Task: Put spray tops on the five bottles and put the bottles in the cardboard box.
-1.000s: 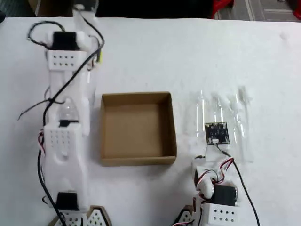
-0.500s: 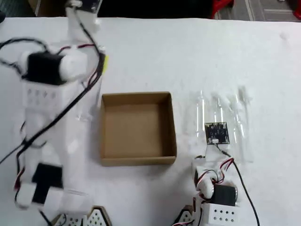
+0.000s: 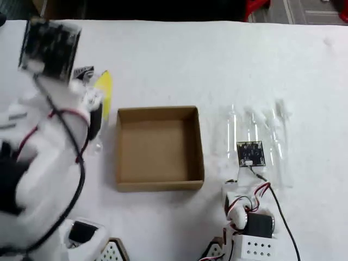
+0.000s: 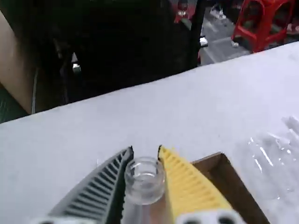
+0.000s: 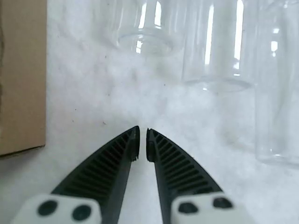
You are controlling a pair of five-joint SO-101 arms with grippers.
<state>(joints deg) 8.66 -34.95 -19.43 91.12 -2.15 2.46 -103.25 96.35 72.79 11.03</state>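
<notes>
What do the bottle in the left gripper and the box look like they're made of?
Bottle in the left gripper: clear plastic or glass, I cannot tell which; the neck is see-through with glossy highlights. Cardboard box: brown cardboard, matte; thin flat walls, no shine.

The left gripper (image 4: pixel 145 151) has its grey finger (image 4: pixel 100 191) and yellow finger (image 4: pixel 187 186) pressed against either side of a clear bottle (image 4: pixel 145 179), whose open mouth carries no spray top. Taking the way the gripper points as twelve o'clock, a corner of the cardboard box (image 4: pixel 224 179) lies around three o'clock on the white table (image 4: pixel 140 116), glinting clear plastic (image 4: pixel 275 154) around two, red stools (image 4: pixel 261 23) off the table near one.
</notes>
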